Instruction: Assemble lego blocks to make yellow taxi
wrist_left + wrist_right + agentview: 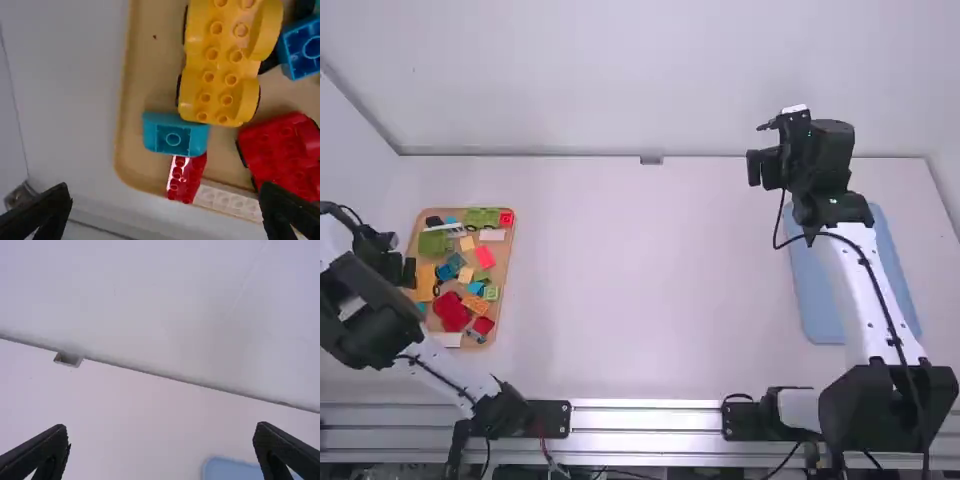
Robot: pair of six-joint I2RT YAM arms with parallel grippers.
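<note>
Left hand [408,272] — parted; near tray [504,260] (holds blocks [451,312])

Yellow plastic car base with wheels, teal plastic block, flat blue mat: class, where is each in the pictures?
Yellow car base [223,65]: left wrist view, on its studded top.
Teal block [173,137]: left wrist view, on its hollow side.
Blue mat [820,290]: high view, on its uncovered left part.
</note>
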